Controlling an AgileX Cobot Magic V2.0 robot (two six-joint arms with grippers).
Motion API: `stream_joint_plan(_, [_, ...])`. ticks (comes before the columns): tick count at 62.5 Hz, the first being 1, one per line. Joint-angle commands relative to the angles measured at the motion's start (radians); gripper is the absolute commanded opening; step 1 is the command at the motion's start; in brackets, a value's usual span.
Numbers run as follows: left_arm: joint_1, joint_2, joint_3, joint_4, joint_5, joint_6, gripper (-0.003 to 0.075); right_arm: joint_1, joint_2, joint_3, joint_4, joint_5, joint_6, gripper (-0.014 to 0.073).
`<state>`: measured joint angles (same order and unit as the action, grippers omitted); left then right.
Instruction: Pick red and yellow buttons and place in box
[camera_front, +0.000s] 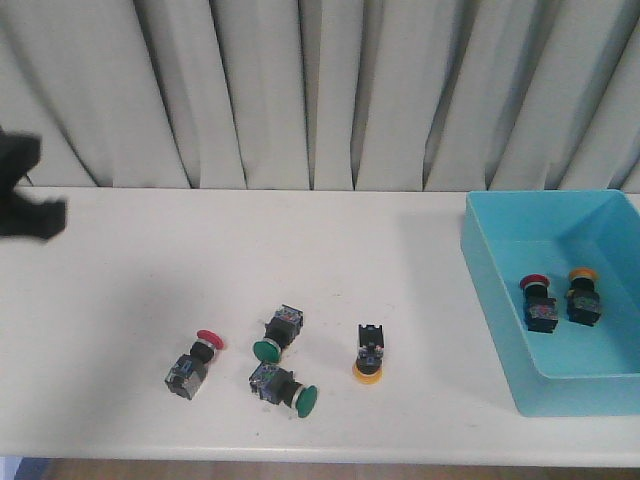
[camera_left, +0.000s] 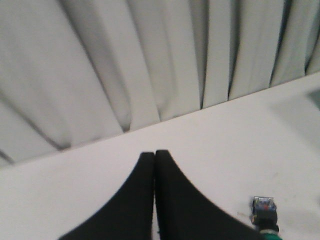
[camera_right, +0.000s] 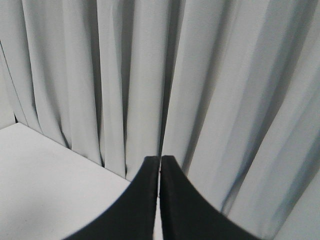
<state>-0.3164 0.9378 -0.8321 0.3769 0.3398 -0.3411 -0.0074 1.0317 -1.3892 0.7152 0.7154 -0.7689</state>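
Note:
A red-capped button (camera_front: 197, 360) lies on the white table (camera_front: 120, 300) at the front left. A yellow-capped button (camera_front: 369, 353) stands cap-down near the middle. The light-blue box (camera_front: 490, 290) sits at the right and holds another red-capped button (camera_front: 539, 303) and another yellow-capped button (camera_front: 583, 295). My left gripper (camera_left: 154, 154) is shut and empty above the table; its dark arm (camera_front: 30, 215) shows at the far left edge of the front view, far from the buttons. My right gripper (camera_right: 160, 159) is shut and empty, facing the curtain; it is out of the front view.
Two green-capped switches (camera_front: 280, 333) (camera_front: 283, 388) lie between the red and yellow buttons on the table. One green-capped switch (camera_left: 263, 212) shows in the left wrist view beside the fingers. A grey curtain (camera_front: 320, 90) hangs behind the table.

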Motion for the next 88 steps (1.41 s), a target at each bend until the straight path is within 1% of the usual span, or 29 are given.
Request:
stream_joint_plan(1, [0.088,-0.208,0.228,-0.009,-0.213,-0.059,-0.0006,0.001,-0.007,-0.027,0.023,-0.058,-0.003,-0.0003])
stream_joint_plan(6, [0.168,-0.377,0.463,-0.056,-0.313,-0.003,-0.0006,0.001,-0.007,-0.027,0.023,-0.058,-0.003,-0.0003])
stream_joint_plan(12, [0.241,-0.557,0.688,-0.154,-0.419,0.078,-0.0006,0.001,-0.007,-0.027,0.023,-0.058,-0.003,-0.0003])
stream_joint_plan(17, [0.294,-0.689,0.803,-0.202,-0.433,0.089,-0.0006,0.001,-0.007,-0.027,0.023,-0.058,-0.003,-0.0003])
stream_joint_plan(23, [0.336,-0.790,0.870,-0.199,-0.418,0.080,-0.0006,0.001,-0.007,-0.027,0.023,-0.058,-0.003,-0.0003])
stream_joint_plan(31, [0.358,-0.848,0.902,-0.180,-0.398,0.081,-0.0006,0.001,-0.007,-0.027,0.023,-0.058,-0.003,-0.0003])
stream_joint_plan(40, [0.358,-0.891,0.902,-0.163,-0.374,0.082,-0.0006,0.001,-0.007,-0.027,0.023,-0.058,-0.003,-0.0003])
stream_joint_plan(48, [0.354,-0.972,0.909,-0.171,-0.351,0.083,-0.0006,0.001,-0.007,-0.027,0.023,-0.058,-0.003,-0.0003])
stream_joint_plan(56, [0.345,-0.965,0.909,-0.192,-0.349,0.080,-0.0006,0.001,-0.007,-0.027,0.023,-0.060,-0.004,-0.0003])
stream_joint_plan(68, [0.285,-0.965,0.909,-0.199,-0.340,0.090,-0.0006,0.001,-0.007,-0.027,0.023,-0.059,-0.004,-0.0003])
stream_joint_plan(88, [0.287,-0.964,0.904,-0.199,-0.255,0.087,-0.0006,0.001,-0.007,-0.027,0.023,-0.059,-0.004,-0.0003])
